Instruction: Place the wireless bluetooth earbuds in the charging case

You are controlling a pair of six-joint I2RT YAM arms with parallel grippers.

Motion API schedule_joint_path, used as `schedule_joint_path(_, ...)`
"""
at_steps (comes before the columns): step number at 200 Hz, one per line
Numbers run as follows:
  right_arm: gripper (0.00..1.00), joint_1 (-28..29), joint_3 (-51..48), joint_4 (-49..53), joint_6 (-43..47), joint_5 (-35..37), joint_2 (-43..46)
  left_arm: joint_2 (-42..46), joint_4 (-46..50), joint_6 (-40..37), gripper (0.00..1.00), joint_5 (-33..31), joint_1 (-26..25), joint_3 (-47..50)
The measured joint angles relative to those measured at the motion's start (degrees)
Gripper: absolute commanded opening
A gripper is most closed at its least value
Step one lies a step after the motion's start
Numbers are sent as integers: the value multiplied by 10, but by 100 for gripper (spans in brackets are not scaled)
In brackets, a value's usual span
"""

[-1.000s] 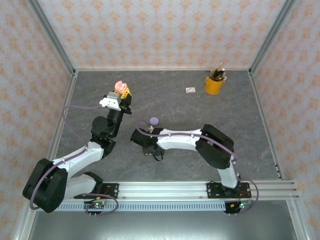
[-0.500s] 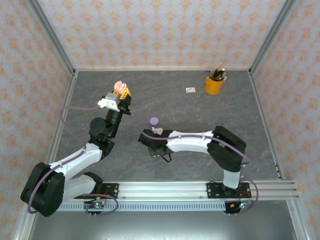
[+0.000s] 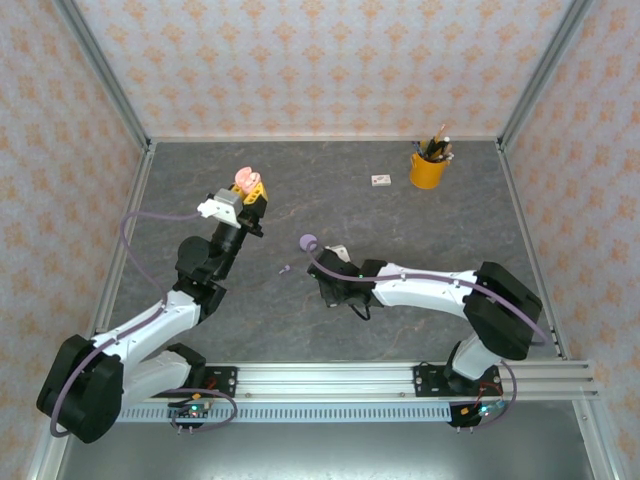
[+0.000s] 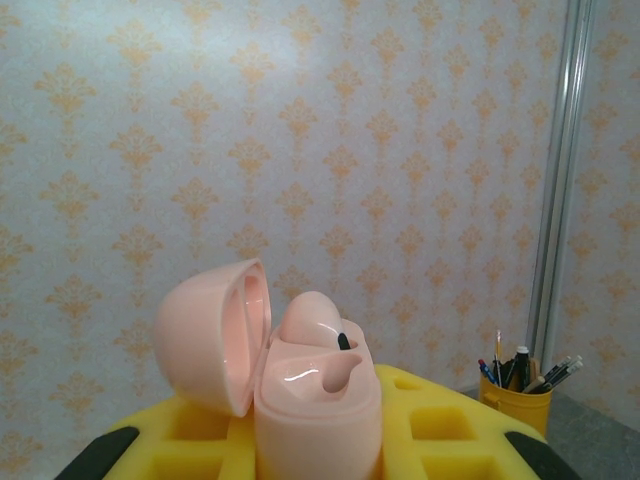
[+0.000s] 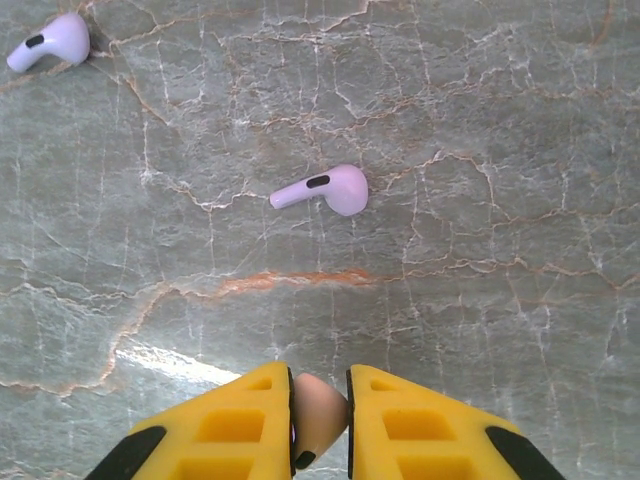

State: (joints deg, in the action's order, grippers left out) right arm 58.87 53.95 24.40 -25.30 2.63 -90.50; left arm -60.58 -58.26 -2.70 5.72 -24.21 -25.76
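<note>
Right gripper [image 5: 320, 378]: narrow, pinching a pink earbud [image 5: 318, 420].
Near lilac earbud [image 5: 325, 189]: on the tabletop [image 5: 480, 150], 12 o'clock of it.
Far lilac earbud [image 5: 50, 42]: 10 o'clock.
Left gripper [image 4: 318, 440]: clamped on the open pink case [image 4: 310, 370].

Mid table [image 3: 450, 230] open; pencil cup [image 3: 428, 168] & small box [image 3: 380, 181] at back right, lilac case [image 3: 308, 242] near ctr.
</note>
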Motion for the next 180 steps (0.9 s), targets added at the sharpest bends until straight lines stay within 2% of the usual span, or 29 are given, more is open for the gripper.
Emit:
schedule_joint_path(112, 19, -1, 16, 46, 75, -57, -64, 1, 8, 14, 0, 9, -2, 0)
schedule_joint_path(122, 23, 0, 23, 51, 73, -60, -68, 1, 8, 14, 0, 9, -2, 0)
schedule_joint_path(151, 46, 0, 37, 68, 60, -68, -78, 0, 7, 14, 0, 9, -2, 0)
schedule_joint_path(180, 50, 0, 49, 92, 14, -66, -78, -7, 6, 16, 0, 9, -4, 0)
